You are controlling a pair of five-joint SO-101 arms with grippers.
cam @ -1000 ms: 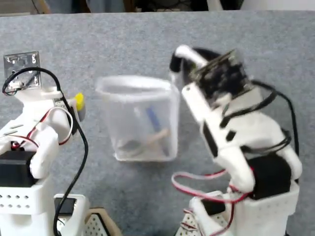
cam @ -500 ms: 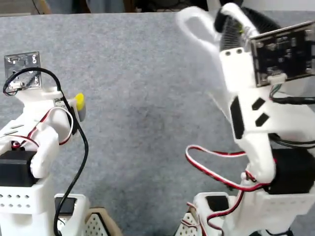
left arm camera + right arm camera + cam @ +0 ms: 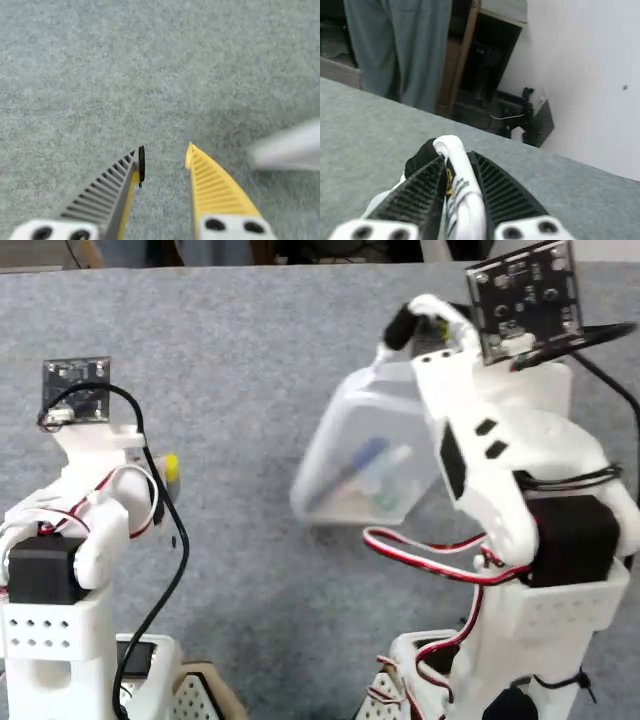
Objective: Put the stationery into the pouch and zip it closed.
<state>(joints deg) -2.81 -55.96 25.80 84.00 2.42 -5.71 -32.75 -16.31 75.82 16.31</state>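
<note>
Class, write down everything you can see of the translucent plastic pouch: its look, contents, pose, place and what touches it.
The translucent soft-plastic pouch is boxy with rounded corners and is held tilted over the grey felt table. Through its wall show a blue pen and paler stationery pieces. The right pincer is shut on its white top edge. Whether the zip is closed cannot be told.

desk (image 3: 250,360) grey felt top | wooden cabinet (image 3: 485,50) past desk's far edge, 12 o'clock | white wall (image 3: 585,75) beside it
</note>
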